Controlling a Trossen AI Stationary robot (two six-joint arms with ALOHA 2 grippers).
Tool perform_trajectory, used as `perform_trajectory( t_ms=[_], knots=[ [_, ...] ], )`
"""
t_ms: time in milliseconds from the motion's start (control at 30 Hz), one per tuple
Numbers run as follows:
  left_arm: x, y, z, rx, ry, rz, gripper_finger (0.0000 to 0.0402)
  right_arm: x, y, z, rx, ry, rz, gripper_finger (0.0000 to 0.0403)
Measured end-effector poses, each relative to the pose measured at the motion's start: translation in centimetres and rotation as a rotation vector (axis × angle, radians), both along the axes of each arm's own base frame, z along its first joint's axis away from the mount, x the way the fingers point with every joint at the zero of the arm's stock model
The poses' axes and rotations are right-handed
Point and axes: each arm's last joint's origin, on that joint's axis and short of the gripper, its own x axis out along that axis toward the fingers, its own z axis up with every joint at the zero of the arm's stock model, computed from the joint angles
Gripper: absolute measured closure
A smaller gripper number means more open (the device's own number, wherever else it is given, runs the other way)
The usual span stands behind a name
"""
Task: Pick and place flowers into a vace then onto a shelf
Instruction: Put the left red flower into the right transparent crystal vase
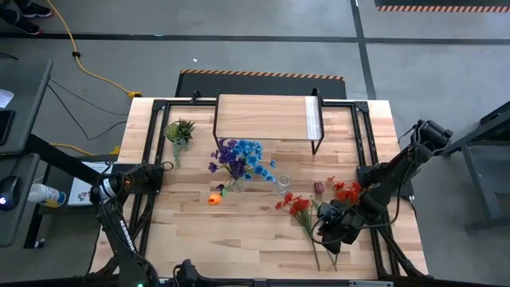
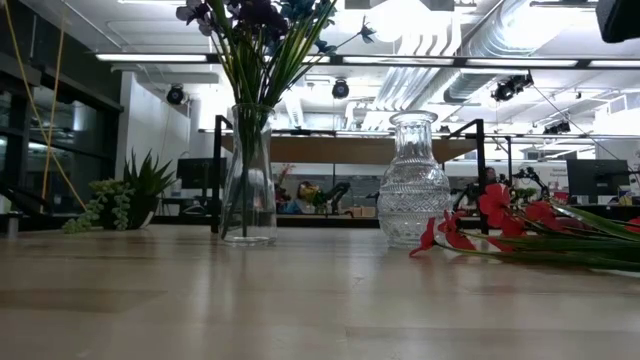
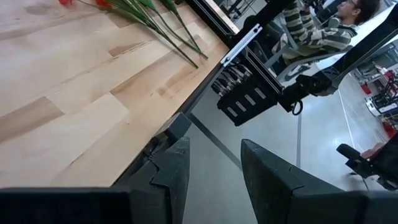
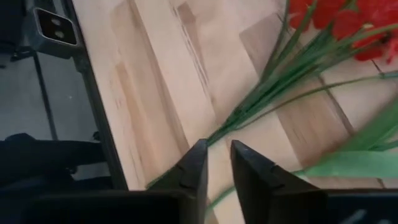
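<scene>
Right tool (image 4: 214, 163) low over red flowers' (image 1: 301, 206) stems on desk (image 1: 239, 239), fingers slightly parted, gripping nothing. Left tool (image 3: 214, 163) parted, empty, off desk edge. Blue flowers (image 1: 241, 155) in vase before shelf (image 1: 263, 116). No legible writing.

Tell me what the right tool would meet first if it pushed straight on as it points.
Likely the thin green stems of the red flowers lying on the wooden table, just past the right tool; depth is unclear.
</scene>
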Motion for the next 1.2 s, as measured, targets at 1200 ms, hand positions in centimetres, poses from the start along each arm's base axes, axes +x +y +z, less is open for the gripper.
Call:
perform_trajectory(
  t_ms=[1200],
  knots=[
    [0.0,0.0,0.0,0.002,0.005,-0.006,0.0225,2.0,2.0,-4.7,0.028,0.108,0.001,0.0243]
  ],
)
